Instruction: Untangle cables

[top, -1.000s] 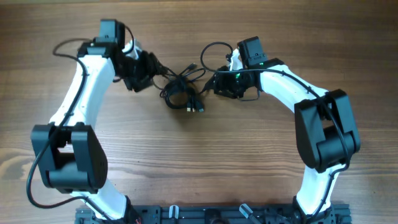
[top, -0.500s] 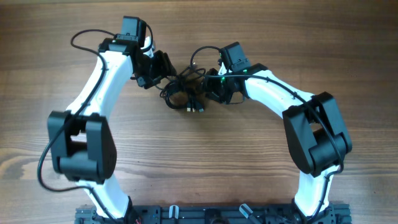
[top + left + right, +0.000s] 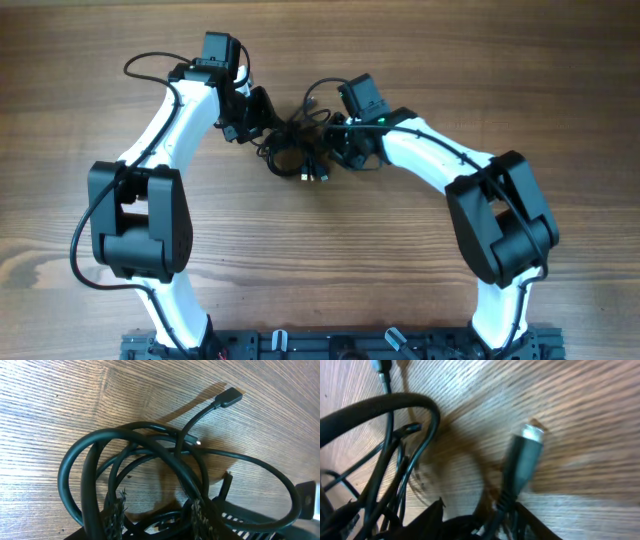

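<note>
Both arms have swung inward over the last second. The left end effector (image 3: 262,108) has come rightward to the edge of the clump, and the right end effector (image 3: 338,138) has come leftward against its other side. The cables (image 3: 295,150) have stayed in the same spot, just above the middle of the overhead frame on the wooden desk (image 3: 400,60).

The clump is a tight knot of thin black loops. A few plug ends (image 3: 315,175) stick out at its lower edge, and one loose loop arcs up toward the top of the frame. The two end effectors flank it left and right, each touching or just beside the cords.

In the left wrist view, the cables (image 3: 150,455) cross in several overlapping loops right in front of the left end effector (image 3: 156,512). Cords run between and alongside its textured fingers (image 3: 116,510). The fingers stand somewhat apart, and whether they are gripping a cord I cannot tell. One cord curls up to a small black plug (image 3: 230,396) at the upper right, lifted off the desk.

The right wrist view is blurred. A cord with a silver-tipped plug (image 3: 532,435) rises out of the narrow gap of the right end effector (image 3: 480,515), which is not yet closed on it. More cables (image 3: 385,460) loop across the left half.
</note>
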Robot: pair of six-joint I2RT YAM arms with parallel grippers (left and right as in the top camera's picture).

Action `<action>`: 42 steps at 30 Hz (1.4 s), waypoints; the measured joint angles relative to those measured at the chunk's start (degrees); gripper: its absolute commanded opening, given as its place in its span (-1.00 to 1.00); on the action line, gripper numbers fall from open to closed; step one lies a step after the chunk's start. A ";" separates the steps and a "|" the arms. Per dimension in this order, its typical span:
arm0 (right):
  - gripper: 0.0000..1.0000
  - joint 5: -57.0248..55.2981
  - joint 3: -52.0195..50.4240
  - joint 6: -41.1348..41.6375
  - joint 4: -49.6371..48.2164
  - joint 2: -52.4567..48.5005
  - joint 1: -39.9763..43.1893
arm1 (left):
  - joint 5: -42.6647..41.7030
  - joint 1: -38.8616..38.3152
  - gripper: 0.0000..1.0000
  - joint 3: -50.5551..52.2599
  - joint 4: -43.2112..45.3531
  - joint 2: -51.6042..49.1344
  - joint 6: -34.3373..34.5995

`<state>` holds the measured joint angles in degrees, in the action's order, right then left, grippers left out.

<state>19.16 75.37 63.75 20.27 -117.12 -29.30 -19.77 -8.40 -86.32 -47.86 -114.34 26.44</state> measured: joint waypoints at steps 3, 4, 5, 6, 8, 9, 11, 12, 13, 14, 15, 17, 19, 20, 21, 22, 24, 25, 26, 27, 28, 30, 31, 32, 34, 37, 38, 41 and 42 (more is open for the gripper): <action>-0.77 -0.39 0.00 1.57 0.02 -0.02 -0.42 | 0.55 0.00 -0.10 0.00 0.35 -0.02 0.00; -0.88 -0.52 0.00 1.73 0.04 -0.02 -0.39 | 0.83 0.00 -0.10 0.00 0.33 -0.02 0.00; -0.92 -0.76 0.00 2.14 0.04 -0.02 -0.39 | 1.14 0.00 -0.11 0.00 0.35 -0.04 -0.02; -0.91 -0.87 0.00 2.62 0.11 -0.02 -0.39 | 1.33 0.00 -0.11 0.00 0.35 -0.04 -0.02; -0.91 -1.11 0.00 2.62 0.26 -0.02 -0.33 | 1.57 0.00 -0.17 0.00 0.35 -0.07 -0.02; -0.91 -1.22 0.00 2.36 0.37 -0.02 -0.28 | 1.66 0.00 -0.20 0.00 0.35 -0.09 0.00; -0.91 -1.20 0.00 1.68 0.85 -0.02 -0.28 | 1.81 0.00 -0.28 0.00 0.35 -0.09 0.02; -0.91 -1.03 0.00 1.29 1.29 -0.02 -0.28 | 1.95 0.00 -0.31 0.00 0.33 -0.09 -0.04; -0.91 -0.55 0.00 1.09 1.46 -0.02 -0.28 | 1.97 0.00 -0.33 0.00 0.35 -0.09 -0.11; -0.91 0.35 0.00 0.90 1.51 -0.02 -0.28 | 1.97 0.00 -0.34 0.00 0.33 -0.09 -0.15; -0.91 1.49 0.00 0.79 1.14 -0.02 -0.26 | 1.97 0.00 -0.34 0.00 0.33 -0.09 -0.22; -0.92 4.79 -0.02 0.74 -0.37 -0.02 -0.24 | 2.05 0.00 -0.34 0.00 0.33 -0.09 -0.22; -0.91 8.37 -0.02 1.84 -2.58 -0.02 -0.24 | 2.21 0.00 -0.34 0.00 0.33 -0.11 -0.22; -0.92 10.25 -0.02 3.06 -3.82 -0.02 -0.24 | 2.36 0.00 -0.35 0.00 0.33 -0.11 -0.22; -0.91 12.04 -0.02 4.48 -5.11 -0.02 -0.24 | 2.43 0.07 -0.34 0.00 0.33 -0.11 -0.22; -0.92 13.18 -0.02 5.77 -5.95 -0.02 -0.24 | 2.43 0.11 -0.34 0.00 0.35 -0.11 -0.22; -0.91 15.34 -0.02 8.63 -8.22 -0.02 -0.24 | 2.62 0.17 -0.34 0.00 0.35 -0.11 -0.22; -0.91 16.46 -0.04 10.43 -9.66 -0.02 -0.24 | 2.82 0.26 -0.34 0.00 0.42 -0.11 -0.22; -0.91 17.29 -0.11 11.61 -10.64 -0.02 -0.24 | 2.86 0.35 -0.34 0.00 0.42 -0.11 -0.22; -0.91 18.47 -0.24 13.25 -12.79 -0.02 -0.24 | 3.08 0.48 -0.35 0.00 0.52 -0.11 -0.22; -0.92 19.26 -0.33 14.16 -14.27 -0.04 -0.24 | 3.13 0.52 -0.34 0.00 0.55 -0.11 -0.22; -0.91 20.85 -0.44 15.58 -17.31 -0.04 -0.22 | 3.69 0.87 -0.34 0.00 0.72 -0.11 -0.22; -0.91 21.40 -0.44 16.00 -18.16 -0.04 -0.20 | 3.89 0.98 -0.34 0.00 0.81 -0.11 -0.22; -0.91 22.21 -0.44 16.57 -19.02 -0.04 -0.15 | 4.04 1.05 -0.34 0.00 0.76 -0.11 -0.22; -0.92 22.95 -0.44 17.09 -19.17 -0.04 -0.13 | 4.09 1.07 -0.36 0.00 0.74 -0.11 -0.22; -0.91 24.00 -0.44 17.49 -18.99 -0.04 -0.13 | 4.04 1.05 -0.39 0.00 0.70 -0.11 -0.22; -0.91 24.15 -0.44 17.44 -18.62 -0.04 -0.13 | 3.96 1.05 -0.41 0.00 0.61 -0.11 -0.22; -0.91 24.13 -0.44 16.15 -14.45 -0.04 -0.07 | 3.26 0.94 -0.42 0.00 0.31 -0.11 -0.22; -0.91 24.06 -0.44 15.45 -13.14 -0.04 0.07 | 2.93 0.90 -0.42 0.00 0.26 -0.11 -0.22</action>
<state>43.22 74.94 79.20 7.14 -117.16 -29.23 -16.84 -7.51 -86.32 -47.59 -114.45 26.22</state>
